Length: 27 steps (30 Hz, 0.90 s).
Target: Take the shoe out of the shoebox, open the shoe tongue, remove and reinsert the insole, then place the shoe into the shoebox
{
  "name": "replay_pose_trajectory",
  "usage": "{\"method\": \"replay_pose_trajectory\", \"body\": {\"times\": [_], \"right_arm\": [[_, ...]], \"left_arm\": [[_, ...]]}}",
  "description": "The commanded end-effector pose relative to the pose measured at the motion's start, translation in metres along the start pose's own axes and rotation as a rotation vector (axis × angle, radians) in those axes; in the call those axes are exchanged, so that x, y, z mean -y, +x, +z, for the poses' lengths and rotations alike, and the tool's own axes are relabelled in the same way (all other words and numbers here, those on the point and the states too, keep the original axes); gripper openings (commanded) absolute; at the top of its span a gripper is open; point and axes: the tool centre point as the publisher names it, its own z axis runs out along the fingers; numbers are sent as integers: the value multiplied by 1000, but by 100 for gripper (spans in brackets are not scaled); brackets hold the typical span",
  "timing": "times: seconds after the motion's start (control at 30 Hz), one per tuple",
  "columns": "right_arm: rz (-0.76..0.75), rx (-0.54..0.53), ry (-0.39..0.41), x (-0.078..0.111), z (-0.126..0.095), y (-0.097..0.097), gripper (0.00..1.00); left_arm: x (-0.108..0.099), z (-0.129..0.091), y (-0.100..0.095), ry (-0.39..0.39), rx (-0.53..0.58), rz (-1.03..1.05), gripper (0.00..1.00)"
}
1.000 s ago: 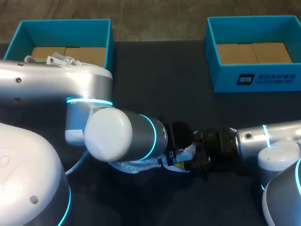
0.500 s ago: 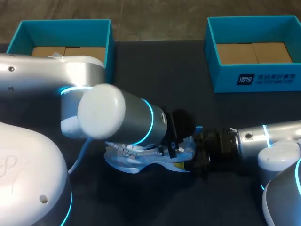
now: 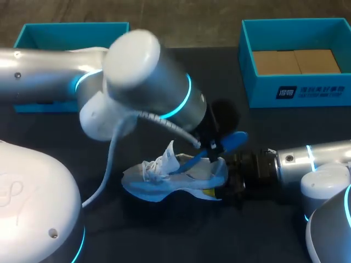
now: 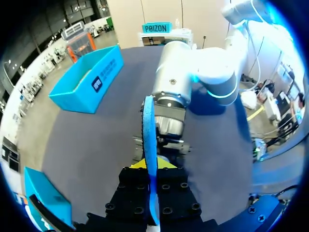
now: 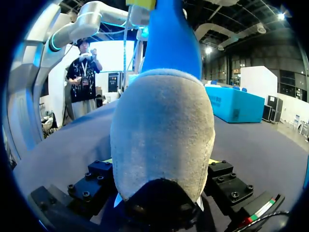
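The shoe (image 3: 164,183) lies near the middle of the bench, toe toward our left arm. Our right claw (image 3: 218,186) is clamped on its heel (image 5: 164,145) from both sides. The blue insole (image 3: 230,142) rises out of the shoe, pinched edge-on in our left claw (image 4: 150,166). The left shoebox (image 3: 71,27) sits at the back left corner, and the right shoebox (image 3: 263,90) at the back right.

Left arm (image 3: 148,71): enters from frame left, elbow raised; left pincer (image 3: 215,147) at centre, clamped on insole (image 3: 235,140). Right arm (image 3: 310,160): low, level, from right edge; right pincer (image 3: 224,189) clamped on shoe (image 3: 164,183) heel.
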Motion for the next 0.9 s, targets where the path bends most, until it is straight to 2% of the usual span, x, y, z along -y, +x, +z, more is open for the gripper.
{"method": "replay_pose_trajectory", "body": {"times": [0.03, 0.13, 0.27, 0.4, 0.7, 0.8, 0.9], "right_arm": [[0, 1, 5, -1, 1, 0, 0], [0, 1, 5, -1, 1, 0, 0], [0, 1, 5, -1, 1, 0, 0], [0, 1, 5, -1, 1, 0, 0], [0, 1, 5, -1, 1, 0, 0], [0, 1, 5, -1, 1, 0, 0], [0, 1, 5, -1, 1, 0, 0]], "left_arm": [[8, -15, -4, -21, -116, -15, 0], [12, -28, -2, -10, -183, -33, 0], [16, -49, 2, 53, -256, -39, 0], [22, -70, 6, 123, -253, -39, 0], [36, -106, 7, 341, -280, -81, 0], [43, -120, 7, 390, -303, -101, 0], [43, -120, 7, 390, -303, -101, 0]]}}
